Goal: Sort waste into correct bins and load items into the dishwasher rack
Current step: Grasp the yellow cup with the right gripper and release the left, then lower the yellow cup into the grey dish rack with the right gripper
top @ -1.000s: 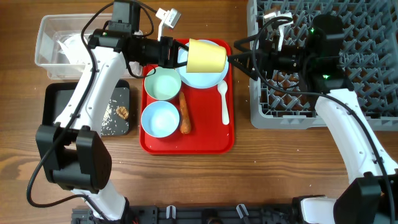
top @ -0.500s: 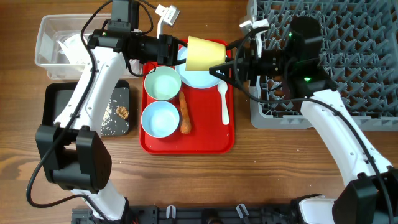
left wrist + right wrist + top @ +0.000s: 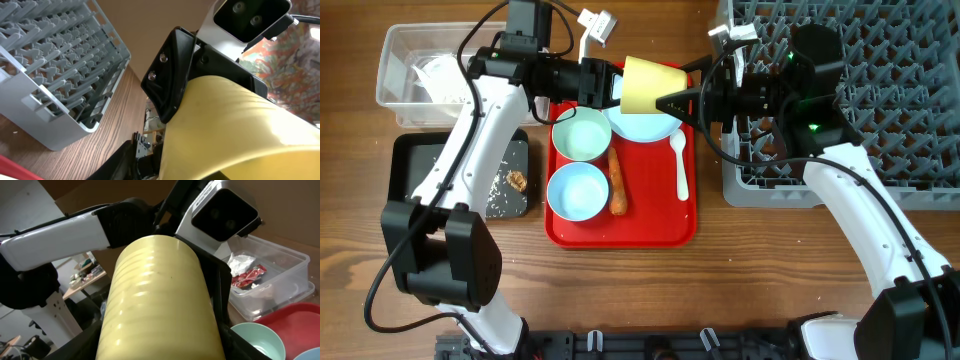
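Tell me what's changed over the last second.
The right gripper swung left from over the dishwasher rack; its fingers now close on the yellow cup, in the air above the red tray. The left gripper stays at the cup's other end; whether it has let go is unclear. The bowls, plate, carrot and spoon have not moved.

Glossy yellow cup [image 3: 645, 87], grey plastic rack [image 3: 905, 60]

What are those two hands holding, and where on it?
The yellow cup, above the red tray. The right hand clasps its sides; the left hand is at its other end, grip unclear.
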You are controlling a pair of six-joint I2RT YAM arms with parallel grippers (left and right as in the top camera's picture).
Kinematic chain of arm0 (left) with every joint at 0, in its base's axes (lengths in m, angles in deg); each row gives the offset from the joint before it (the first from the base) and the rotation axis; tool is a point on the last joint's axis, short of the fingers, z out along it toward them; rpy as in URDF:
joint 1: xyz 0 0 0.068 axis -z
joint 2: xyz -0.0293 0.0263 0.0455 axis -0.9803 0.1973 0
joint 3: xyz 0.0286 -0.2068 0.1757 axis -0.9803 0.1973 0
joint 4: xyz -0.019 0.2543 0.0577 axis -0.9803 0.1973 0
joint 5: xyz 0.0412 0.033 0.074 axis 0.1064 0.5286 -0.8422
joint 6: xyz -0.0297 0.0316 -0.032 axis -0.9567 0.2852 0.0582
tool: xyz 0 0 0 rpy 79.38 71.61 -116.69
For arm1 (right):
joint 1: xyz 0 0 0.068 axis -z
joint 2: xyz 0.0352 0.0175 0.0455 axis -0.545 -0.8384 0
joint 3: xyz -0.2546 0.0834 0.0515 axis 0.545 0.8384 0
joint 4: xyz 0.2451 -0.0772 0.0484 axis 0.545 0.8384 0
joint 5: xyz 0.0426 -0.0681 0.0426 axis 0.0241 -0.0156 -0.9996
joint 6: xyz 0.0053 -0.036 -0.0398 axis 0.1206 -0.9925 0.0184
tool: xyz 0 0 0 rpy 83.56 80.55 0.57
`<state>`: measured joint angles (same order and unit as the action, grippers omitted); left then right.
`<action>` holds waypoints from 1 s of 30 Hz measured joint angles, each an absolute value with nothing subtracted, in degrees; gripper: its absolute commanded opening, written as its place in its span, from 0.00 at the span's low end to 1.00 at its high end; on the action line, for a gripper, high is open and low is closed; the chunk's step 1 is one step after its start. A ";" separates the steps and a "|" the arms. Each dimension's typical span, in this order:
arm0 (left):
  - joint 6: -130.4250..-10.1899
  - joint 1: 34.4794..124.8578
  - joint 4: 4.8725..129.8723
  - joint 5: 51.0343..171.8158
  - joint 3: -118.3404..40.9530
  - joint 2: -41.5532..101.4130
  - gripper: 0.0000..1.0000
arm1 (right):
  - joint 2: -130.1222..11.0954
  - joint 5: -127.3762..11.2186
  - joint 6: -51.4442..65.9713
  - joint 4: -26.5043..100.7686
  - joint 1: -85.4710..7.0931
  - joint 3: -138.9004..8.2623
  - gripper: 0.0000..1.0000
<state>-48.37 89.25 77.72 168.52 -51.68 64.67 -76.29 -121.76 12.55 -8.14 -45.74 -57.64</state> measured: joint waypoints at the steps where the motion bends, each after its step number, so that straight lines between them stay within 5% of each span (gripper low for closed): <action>1: -48.33 89.41 77.70 168.52 -51.68 64.67 0.37 | -76.29 -121.76 12.64 -8.17 -45.43 -57.64 0.43; 11: -48.33 89.41 77.68 166.09 -51.68 64.67 0.40 | -76.29 -125.80 13.03 -5.26 -31.51 -57.66 0.47; 19: -48.24 89.45 79.45 160.23 -51.68 64.67 0.42 | -76.29 -120.64 9.82 10.65 -24.36 -57.85 0.48; 30: -48.48 89.49 87.99 135.64 -51.68 64.67 0.47 | -67.41 -79.27 1.36 51.48 -24.34 -63.10 0.48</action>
